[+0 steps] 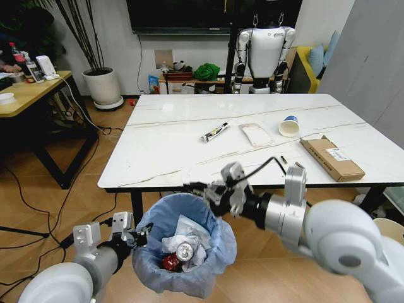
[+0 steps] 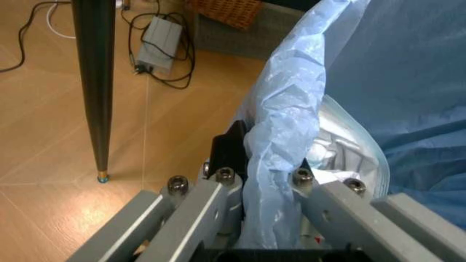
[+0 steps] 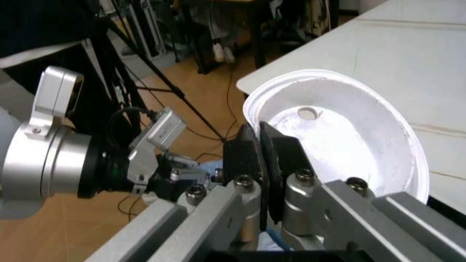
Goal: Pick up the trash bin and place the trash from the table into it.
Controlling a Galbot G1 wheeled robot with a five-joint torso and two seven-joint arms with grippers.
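1. The left gripper point(image 1: 136, 235) is low at the near left, pinching the rim of the trash bin point(image 1: 154, 268); in the left wrist view its fingers point(image 2: 231, 146) clamp a fold of the light blue bag point(image 2: 280, 142).
2. The bin sits off the table's near edge, below the head camera. Inside lie a crushed red can point(image 1: 171, 261), a silver can end and crumpled white paper point(image 1: 189, 232); the bin's bottom is cut off.
3. The right gripper point(image 1: 214, 196) hovers over the bin's far rim, just off the table edge. Its fingers point(image 3: 251, 164) are pressed together on the edge of a white bowl-shaped lid point(image 3: 342, 136); in the head view that piece shows faintly against the white table.
4. On the marble table point(image 1: 177, 136) remain a small tube point(image 1: 215, 132), a flat pale wrapper point(image 1: 257, 134), a blue-rimmed paper cup point(image 1: 290, 126) on its side and a brown cardboard box point(image 1: 332, 158).
5. Two small dark bits near the box are too small to identify.
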